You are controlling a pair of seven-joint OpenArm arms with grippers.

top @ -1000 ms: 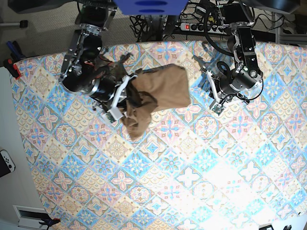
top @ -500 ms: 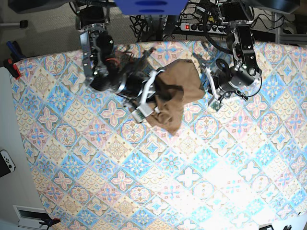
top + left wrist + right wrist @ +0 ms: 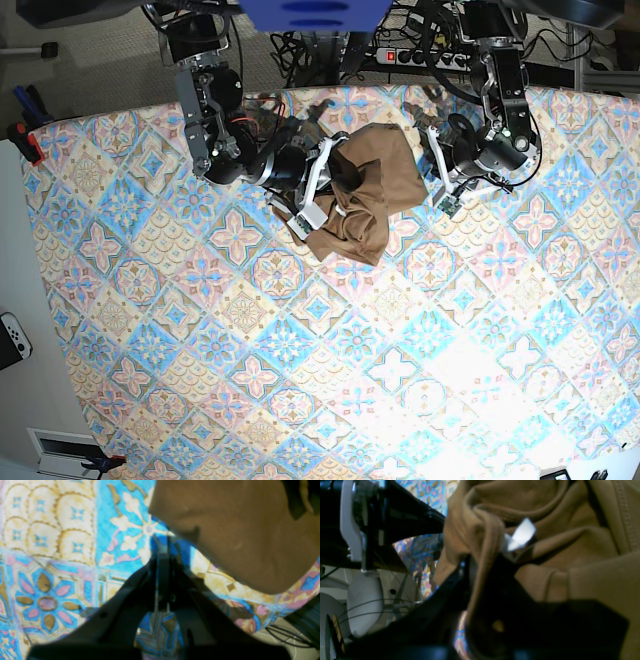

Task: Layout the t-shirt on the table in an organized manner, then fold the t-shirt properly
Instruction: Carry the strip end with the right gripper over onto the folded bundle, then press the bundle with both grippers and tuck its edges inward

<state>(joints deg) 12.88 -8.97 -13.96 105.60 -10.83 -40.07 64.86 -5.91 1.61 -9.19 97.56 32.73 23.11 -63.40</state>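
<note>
Two pincers to account for. Right gripper (image 3: 318,200): clamped on a hem fold of the t-shirt (image 3: 368,192), shown in its wrist view by cloth running down between the jaws beside a white label (image 3: 520,536). Left gripper (image 3: 441,192): pressed fully shut on nothing, tips poised just beside the shirt's 3 o'clock edge; cannot tell whether touching. Within the last second, on the right arm's part, swung toward 3 o'clock with the bundle, from about 10 o'clock on the table (image 3: 300,380) to near 12 o'clock by the far edge. Over the same span, on the left arm's part, barely moved, having already been close beside it. Bunched more tightly now, too: less of a tail hanging toward 6 o'clock, more of a crumpled heap, apparently partly resting on the patterned cloth. Reads as preparation for a hand-over or a two-point hold, not yet as laying out: no sleeve, collar or flat panel spread, no fold begun. Judged very early in the task. Next probably calls for opening the empty pincer, closing it on a second edge or corner, then pulling apart along the 9-to-3 line to flatten. Risks: pinching several layers at once, or spreading so near the 12 o'clock edge that cloth slips over it.
</note>
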